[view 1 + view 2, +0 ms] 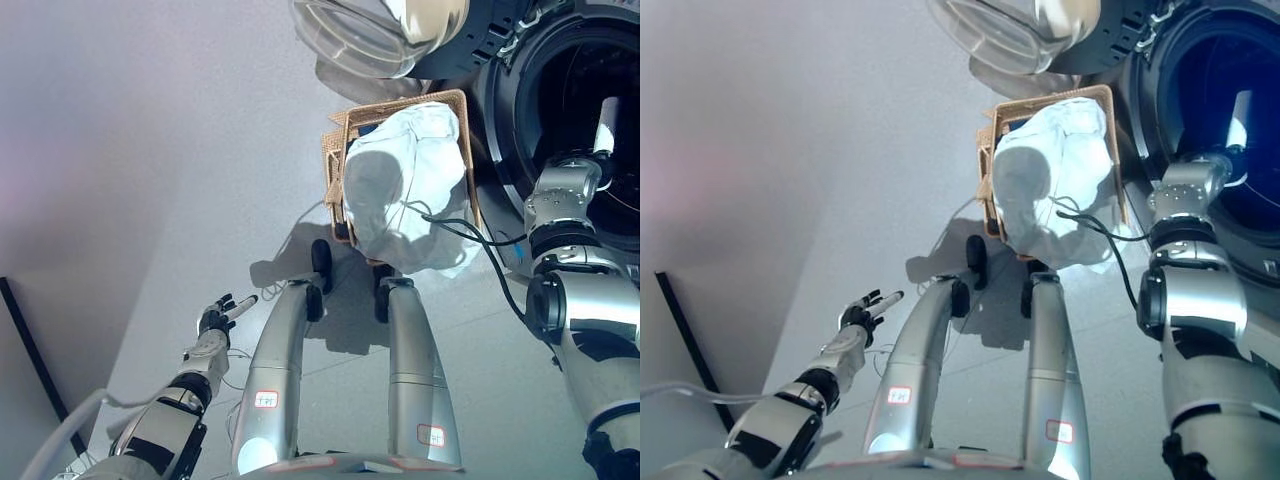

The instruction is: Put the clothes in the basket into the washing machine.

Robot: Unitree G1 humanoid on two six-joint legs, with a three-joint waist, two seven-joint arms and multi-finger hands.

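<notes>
The robot's right hand (606, 125) reaches into the washing machine (560, 60), fingers hidden, cannot tell their state, while the left hand (222, 316) hangs loose with straight fingers, and white clothes (400, 180) wait in the basket (340, 130).

Bright overhead light, hard shadows on the pale floor (150, 150), dark washing machine drum (1240, 90).

No legible text, label, number or sign on anything except the small red and white labels on the robot's legs.

one basket (343, 135), one white cloth (405, 185), one washing machine (570, 110), one open door (355, 35)
</notes>
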